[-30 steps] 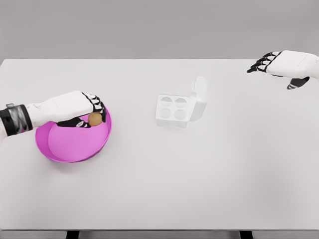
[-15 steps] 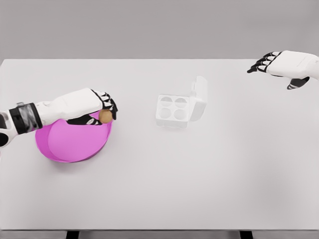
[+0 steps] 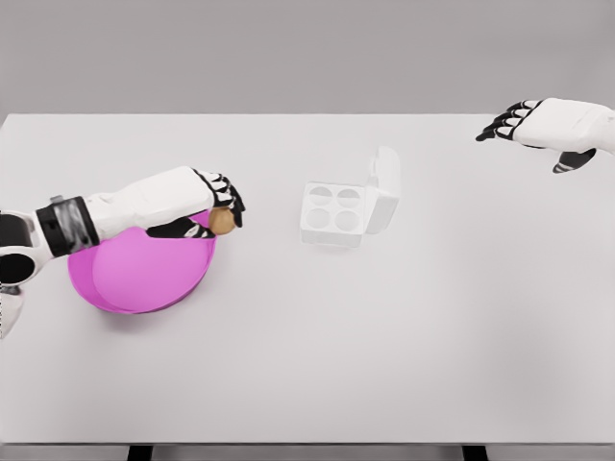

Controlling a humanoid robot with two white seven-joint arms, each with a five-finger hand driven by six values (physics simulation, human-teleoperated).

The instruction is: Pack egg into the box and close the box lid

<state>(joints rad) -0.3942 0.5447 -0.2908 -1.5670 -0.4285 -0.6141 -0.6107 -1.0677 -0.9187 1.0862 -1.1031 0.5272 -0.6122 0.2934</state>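
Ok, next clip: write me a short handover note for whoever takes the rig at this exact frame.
Left robot hand: shut on the small brown egg, at the right rim of the round magenta bowl.
Right robot hand: open, holds nothing, at the table's far right.
White four-cup egg box: lid open, all cups empty.
Done: egg grasped.
Left: place egg in a cup, close the lid.
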